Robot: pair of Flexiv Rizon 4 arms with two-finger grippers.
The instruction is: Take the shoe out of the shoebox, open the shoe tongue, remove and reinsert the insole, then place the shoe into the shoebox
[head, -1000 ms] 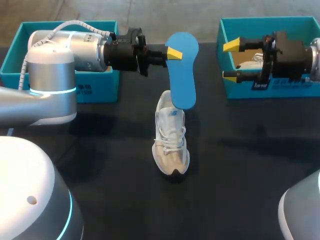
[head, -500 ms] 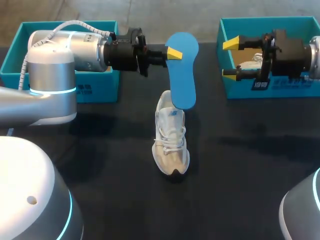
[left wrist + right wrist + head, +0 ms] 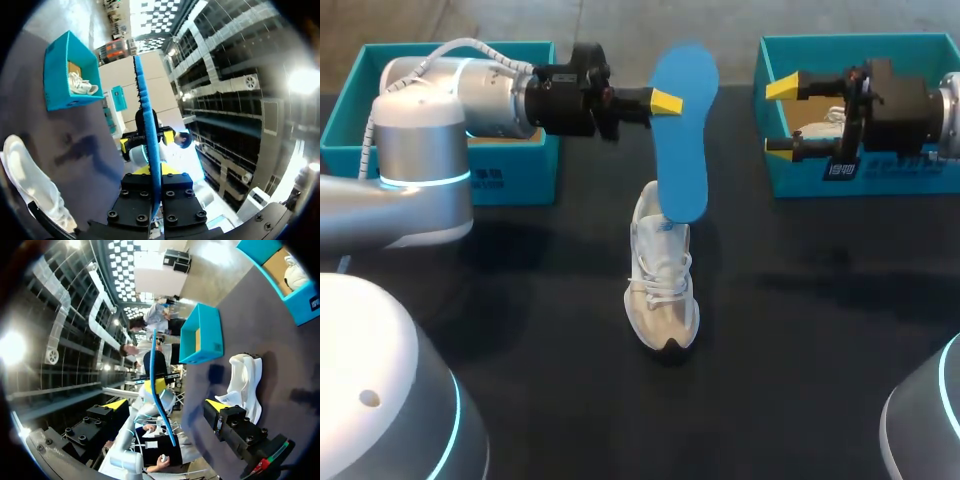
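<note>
On the counter (image 3: 800, 350), shoe (image 3: 662, 285): a white laced trainer with a dark toe tip. It lies at the middle, toe toward the near edge and heel toward the far side, well apart from both boxes.
Insole (image 3: 682, 130): blue, held in the air roughly upright, above and just behind the shoe's heel. Its lower end overlaps the heel opening in the head view and seems close to it, but contact cannot be told.
Left hand (image 3: 667, 101): pinches the insole near its upper end, one yellow tip on the near face and the other finger hidden behind it. In the left wrist view the insole runs edge-on between the two fingers.
Right hand (image 3: 780, 118): fingers spread wide with nothing between them. It hangs at the near left corner of the right shoebox, with the tips pointing toward the middle of the counter.
Left shoebox (image 3: 515, 180): teal, open-topped, at the far left. A brown lining shows inside, and the left arm (image 3: 430, 110) crosses over it and hides most of the interior.
Right shoebox (image 3: 850, 45): teal, open-topped, at the far right. A second white shoe (image 3: 81, 85) lies inside it on a brown lining.
Counter surface: dark and matte, with soft shadows under both arms.
</note>
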